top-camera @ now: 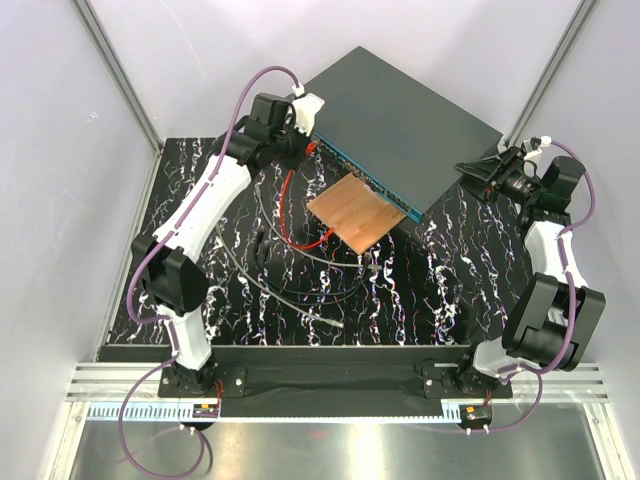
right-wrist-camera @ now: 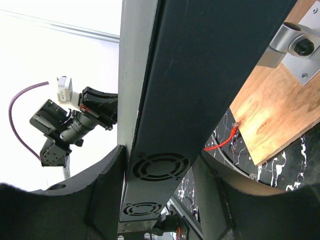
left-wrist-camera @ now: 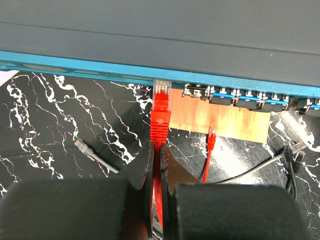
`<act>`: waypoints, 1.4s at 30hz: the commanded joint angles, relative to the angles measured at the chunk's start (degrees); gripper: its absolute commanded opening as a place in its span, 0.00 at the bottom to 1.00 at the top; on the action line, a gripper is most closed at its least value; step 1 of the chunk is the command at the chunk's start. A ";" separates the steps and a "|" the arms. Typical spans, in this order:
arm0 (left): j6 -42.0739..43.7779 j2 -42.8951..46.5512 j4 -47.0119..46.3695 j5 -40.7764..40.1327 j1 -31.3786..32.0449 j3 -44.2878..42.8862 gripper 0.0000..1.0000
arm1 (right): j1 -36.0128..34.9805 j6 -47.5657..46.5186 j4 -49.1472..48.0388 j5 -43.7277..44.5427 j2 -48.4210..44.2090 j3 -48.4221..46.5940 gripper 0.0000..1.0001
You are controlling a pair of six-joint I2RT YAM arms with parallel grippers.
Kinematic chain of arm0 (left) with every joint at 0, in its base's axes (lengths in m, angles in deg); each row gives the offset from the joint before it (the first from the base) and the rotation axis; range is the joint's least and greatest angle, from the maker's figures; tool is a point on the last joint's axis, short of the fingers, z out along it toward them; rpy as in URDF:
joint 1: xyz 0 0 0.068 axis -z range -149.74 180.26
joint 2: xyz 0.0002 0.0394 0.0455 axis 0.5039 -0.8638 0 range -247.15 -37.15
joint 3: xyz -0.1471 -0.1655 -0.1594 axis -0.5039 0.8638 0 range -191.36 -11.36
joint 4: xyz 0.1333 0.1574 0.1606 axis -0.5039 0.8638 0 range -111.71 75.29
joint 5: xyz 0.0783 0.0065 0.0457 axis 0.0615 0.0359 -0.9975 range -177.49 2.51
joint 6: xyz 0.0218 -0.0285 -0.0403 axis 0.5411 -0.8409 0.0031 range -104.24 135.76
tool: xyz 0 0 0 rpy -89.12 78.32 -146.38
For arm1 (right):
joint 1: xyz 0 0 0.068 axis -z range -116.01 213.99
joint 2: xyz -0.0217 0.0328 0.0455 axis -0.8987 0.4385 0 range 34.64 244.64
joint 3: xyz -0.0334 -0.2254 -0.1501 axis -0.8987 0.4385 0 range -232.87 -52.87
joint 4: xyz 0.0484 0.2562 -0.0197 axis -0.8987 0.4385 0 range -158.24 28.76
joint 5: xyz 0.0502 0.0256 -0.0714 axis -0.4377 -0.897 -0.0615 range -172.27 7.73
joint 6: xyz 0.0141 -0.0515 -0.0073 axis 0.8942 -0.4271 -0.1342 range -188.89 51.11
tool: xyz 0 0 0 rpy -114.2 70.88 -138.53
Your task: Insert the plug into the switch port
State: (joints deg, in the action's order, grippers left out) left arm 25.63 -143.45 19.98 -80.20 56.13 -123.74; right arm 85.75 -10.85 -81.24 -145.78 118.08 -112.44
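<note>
The left gripper is squeezed tight on the red cable, just behind its red plug. The plug's clear tip touches the blue face of the switch, beside the row of sockets (I cannot tell if it sits in a hole). The right gripper hugs the switch's short end, the one with the round fan holes. A brown wooden board lies just in front of the switch's blue face.

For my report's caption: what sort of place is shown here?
Probably a lab robot test cell: white panel walls in aluminium framing enclose a black white-veined tabletop, two white-and-black robot arms stand bolted at its near edge, and a flat dark grey metal switch lies beside loose cables.
</note>
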 commanded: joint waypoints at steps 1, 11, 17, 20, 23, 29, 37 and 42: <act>-0.55 0.13 -4.43 -0.34 -0.64 -2.76 0.00 | -0.31 -2.23 0.42 2.33 0.32 -2.22 0.00; -1.08 0.83 -3.90 0.44 -0.64 -0.65 0.00 | -0.31 -2.14 0.51 2.68 -0.03 -2.39 0.00; -3.10 2.06 -4.16 2.55 -0.29 2.77 0.00 | -0.31 -2.23 0.43 2.95 0.06 -2.13 0.00; -3.71 2.50 -4.69 3.17 -0.20 4.44 0.00 | -0.31 -2.23 0.34 2.95 0.06 -2.04 0.00; -3.45 2.42 -4.43 2.56 -0.38 3.40 0.00 | -0.31 -2.14 0.34 2.69 -0.12 -2.04 0.00; -3.37 2.42 -4.16 2.73 -0.82 1.55 0.00 | -0.31 -2.49 0.34 2.77 -0.03 -2.04 0.00; -3.72 -0.83 -2.76 3.26 -0.64 -5.83 0.00 | -0.40 -3.37 0.86 2.68 -0.12 -1.78 0.00; -3.98 -1.54 -3.37 3.78 -0.29 -7.07 0.00 | -0.58 -5.04 2.80 2.95 -0.12 -2.30 0.00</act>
State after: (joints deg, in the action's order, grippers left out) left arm 22.57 -144.70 21.47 -77.86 55.69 -127.32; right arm 85.75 -11.86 -79.40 -145.73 118.08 -113.03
